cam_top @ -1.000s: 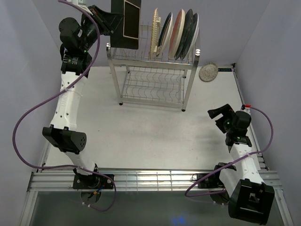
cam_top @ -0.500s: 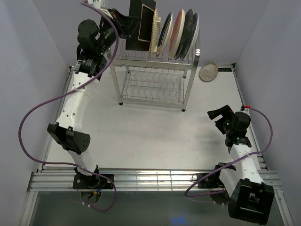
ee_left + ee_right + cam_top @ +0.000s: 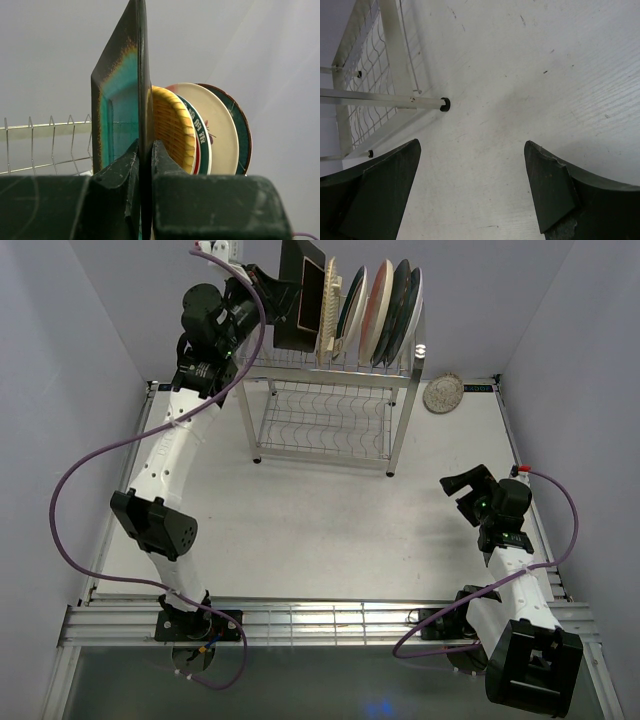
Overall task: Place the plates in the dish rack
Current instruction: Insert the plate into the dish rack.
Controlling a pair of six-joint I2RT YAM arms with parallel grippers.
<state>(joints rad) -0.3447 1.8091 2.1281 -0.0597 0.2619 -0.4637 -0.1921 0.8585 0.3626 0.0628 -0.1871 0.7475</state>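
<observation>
The dish rack (image 3: 322,426) stood at the back of the table (image 3: 320,530), and within the last second the left arm had swung in from beyond the rack's left side to above the left end of its top shelf. That carried the brown square plate (image 3: 303,295) from over the rack's left edge to just beside the yellow woven plate (image 3: 328,302), the leftmost of the row of plates already standing on that shelf. This plate looked nearly loaded, though the pictures did not show whether its lower edge sat in a slot yet. It was held upright and on edge, parallel to the row, its teal face turned away from the yellow plate. The left pincer (image 3: 145,165) was clenched on its near side edge, one finger on each face, so the plate reached forward out of the jaws. A small silver plate (image 3: 443,393) lay flat on the table just off the rack's right rear corner, not yet loaded. The right pincer (image 3: 462,490) hung released and empty over the table, off the rack's right front.
</observation>
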